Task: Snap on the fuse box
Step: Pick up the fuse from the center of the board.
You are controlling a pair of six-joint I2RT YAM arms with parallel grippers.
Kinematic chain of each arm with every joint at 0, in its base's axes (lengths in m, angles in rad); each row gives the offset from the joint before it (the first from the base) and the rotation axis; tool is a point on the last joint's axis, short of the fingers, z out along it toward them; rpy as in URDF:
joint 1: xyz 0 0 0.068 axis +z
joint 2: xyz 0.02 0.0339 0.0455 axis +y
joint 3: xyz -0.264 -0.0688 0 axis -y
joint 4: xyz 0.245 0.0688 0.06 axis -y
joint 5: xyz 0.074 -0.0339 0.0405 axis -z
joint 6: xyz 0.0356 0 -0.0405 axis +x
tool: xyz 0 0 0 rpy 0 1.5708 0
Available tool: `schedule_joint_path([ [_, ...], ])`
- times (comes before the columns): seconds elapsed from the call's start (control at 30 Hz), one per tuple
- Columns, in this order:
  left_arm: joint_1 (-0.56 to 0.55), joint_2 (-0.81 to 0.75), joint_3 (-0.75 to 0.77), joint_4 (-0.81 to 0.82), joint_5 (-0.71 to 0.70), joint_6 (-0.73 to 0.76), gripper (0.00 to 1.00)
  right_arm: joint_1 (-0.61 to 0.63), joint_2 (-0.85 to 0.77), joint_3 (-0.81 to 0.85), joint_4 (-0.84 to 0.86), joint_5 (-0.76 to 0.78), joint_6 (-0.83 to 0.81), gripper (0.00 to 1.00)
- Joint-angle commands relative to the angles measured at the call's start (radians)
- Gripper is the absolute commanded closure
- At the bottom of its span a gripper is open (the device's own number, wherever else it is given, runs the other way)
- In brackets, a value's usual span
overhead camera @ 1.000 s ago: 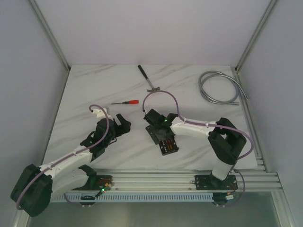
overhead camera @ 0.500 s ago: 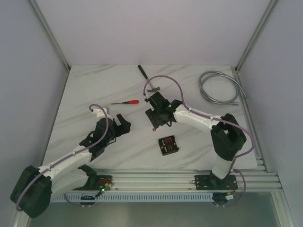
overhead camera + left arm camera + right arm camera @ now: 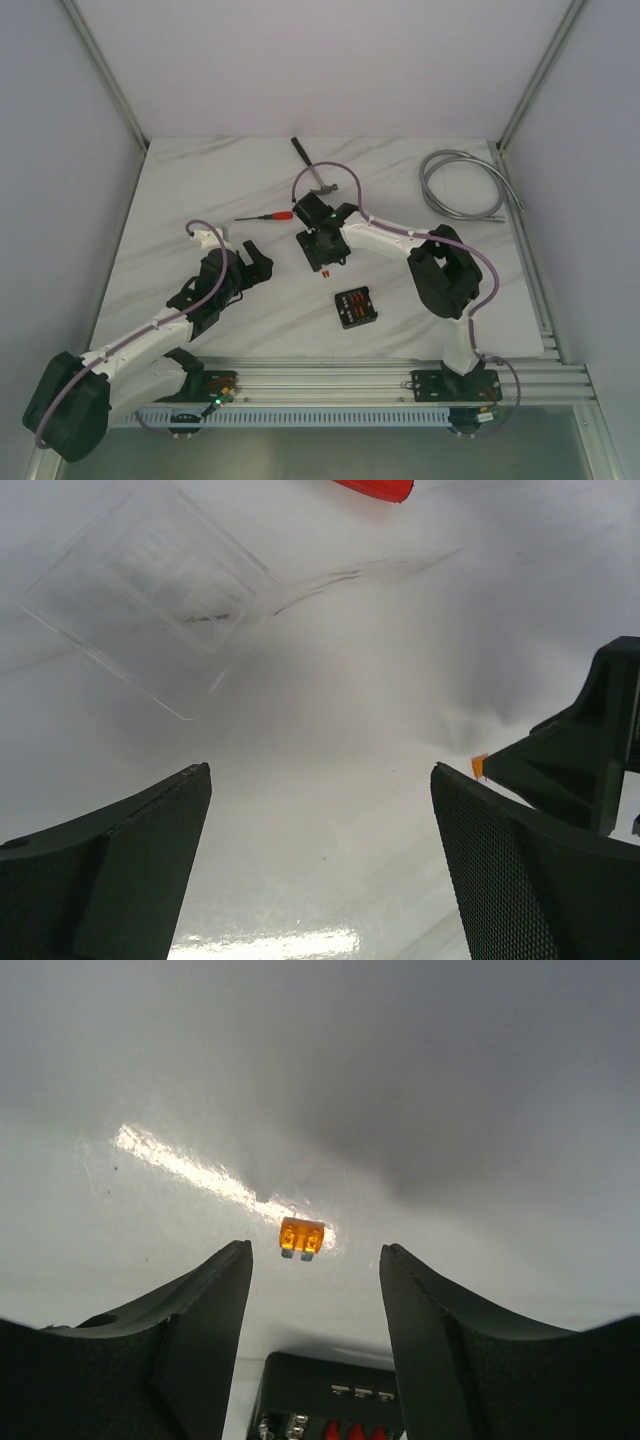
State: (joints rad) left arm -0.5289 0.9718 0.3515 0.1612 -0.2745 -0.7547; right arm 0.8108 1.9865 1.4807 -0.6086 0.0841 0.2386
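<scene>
The fuse box [image 3: 355,306] is a small black square box with red and orange fuses in its slots, lying near the table's front; its edge shows at the bottom of the right wrist view [image 3: 330,1400]. My right gripper [image 3: 322,252] hovers beyond it, open and empty [image 3: 315,1260]. A loose orange fuse [image 3: 301,1236] lies just past its fingertips. My left gripper [image 3: 256,266] is open wide over bare table [image 3: 320,780]. A clear plastic cover [image 3: 150,600] lies flat ahead of it.
A red-handled screwdriver [image 3: 270,216] lies left of the right gripper. A black-handled metal tool [image 3: 310,160] lies at the back. A coiled grey cable [image 3: 465,185] sits at the back right. The right gripper's finger [image 3: 590,750] shows in the left wrist view.
My right gripper has moved off the fuse box, back and to the left, over the loose orange fuse, and its jaws have narrowed a little. The left arm has hardly moved.
</scene>
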Motion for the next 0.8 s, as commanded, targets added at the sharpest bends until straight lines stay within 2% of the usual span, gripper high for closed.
schedule_joint_path([
  [0.0, 0.007, -0.002, 0.023, -0.014, -0.016, 0.004, 0.00, 0.011, 0.057, 0.073, -0.087, 0.029, 0.033, 0.41],
  [0.77, 0.009, -0.017, 0.019, -0.014, -0.002, 0.006, 0.00, 0.025, 0.151, 0.124, -0.116, 0.011, 0.057, 0.59],
])
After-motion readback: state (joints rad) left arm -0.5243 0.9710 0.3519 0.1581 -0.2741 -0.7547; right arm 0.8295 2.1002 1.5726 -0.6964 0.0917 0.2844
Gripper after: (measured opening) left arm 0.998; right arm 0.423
